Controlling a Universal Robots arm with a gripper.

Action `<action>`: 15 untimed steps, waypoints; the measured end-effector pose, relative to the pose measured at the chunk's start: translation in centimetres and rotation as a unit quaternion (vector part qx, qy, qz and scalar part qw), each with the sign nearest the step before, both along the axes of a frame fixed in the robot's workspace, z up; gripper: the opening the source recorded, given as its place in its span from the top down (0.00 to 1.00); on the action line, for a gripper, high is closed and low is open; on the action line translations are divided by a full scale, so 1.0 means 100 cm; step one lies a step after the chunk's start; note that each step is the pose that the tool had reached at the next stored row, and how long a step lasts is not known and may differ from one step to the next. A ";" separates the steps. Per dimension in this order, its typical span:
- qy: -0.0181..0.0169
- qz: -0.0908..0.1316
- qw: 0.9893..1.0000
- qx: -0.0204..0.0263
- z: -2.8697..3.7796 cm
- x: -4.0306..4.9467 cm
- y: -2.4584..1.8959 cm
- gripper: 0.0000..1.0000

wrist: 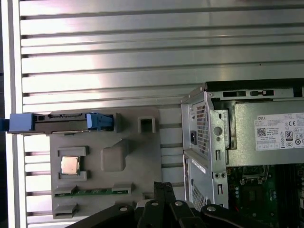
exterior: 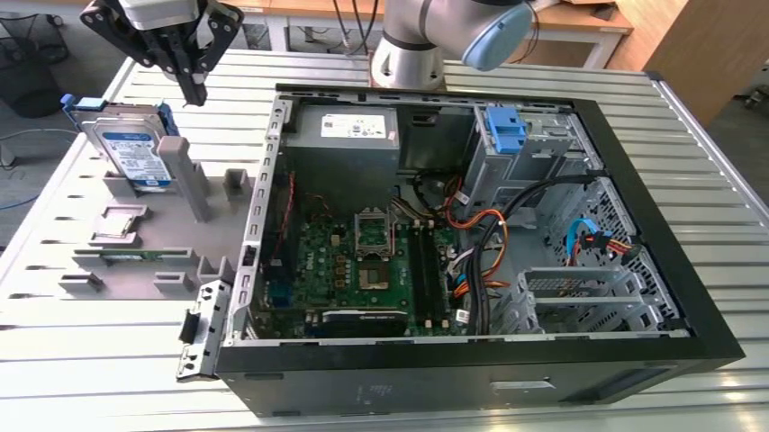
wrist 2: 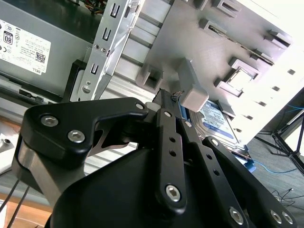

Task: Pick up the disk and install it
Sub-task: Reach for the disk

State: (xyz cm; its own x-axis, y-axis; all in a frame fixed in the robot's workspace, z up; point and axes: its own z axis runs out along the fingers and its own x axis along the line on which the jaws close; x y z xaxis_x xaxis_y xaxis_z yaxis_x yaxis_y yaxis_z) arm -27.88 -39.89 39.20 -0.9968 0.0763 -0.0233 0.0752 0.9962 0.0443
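While the black gripper (exterior: 194, 94) hangs over the exterior view's left part of the worktop (exterior: 72, 315), its 2 slim fingers are pressed together with nothing between them, and it touches nothing.

The disk (exterior: 130, 148) stands on edge, slightly tilted, in a slot at one end of a matte grey plastic fixture (exterior: 180, 243). It is near the fingertips but apart from them. It is a flat silver metal rectangle with a white-and-blue label on its broad face, the print too small to make out. A blue plastic rail bracket (exterior: 85, 103) frames it. In the first wrist view the disk (wrist: 61, 122) shows edge-on with a blue tab at each end.

The fixture is blocky, with square pockets and 1 tall post (exterior: 176, 175). A small square metal-capped chip (wrist: 70, 166) and a thin green memory strip (wrist: 95, 191) sit in 2 of its pockets. The worktop is bare ribbed aluminium in long slats.

To the exterior view's right an open black computer case (exterior: 420, 387) lies on its side. Inside are a green circuit board (exterior: 360, 261), orange cables (exterior: 487, 243), a grey power-supply box (exterior: 348, 130) with a white sticker, and a small upright blue latch (exterior: 505, 130).
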 end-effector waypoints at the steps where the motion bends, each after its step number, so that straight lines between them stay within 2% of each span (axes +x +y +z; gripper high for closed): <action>1: 0.000 0.000 1.000 0.000 0.0000 -0.0004 0.0000 0.89; 8: 0.000 0.000 1.000 0.000 -0.0003 -0.0084 0.0000 0.89; 15: 0.000 0.000 1.000 0.000 -0.0011 -0.0205 0.0001 0.89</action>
State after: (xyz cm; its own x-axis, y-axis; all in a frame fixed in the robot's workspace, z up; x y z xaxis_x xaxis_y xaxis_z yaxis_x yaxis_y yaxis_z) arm -29.94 -39.87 39.09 -0.9968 0.0763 -0.0233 0.0752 0.9962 0.0443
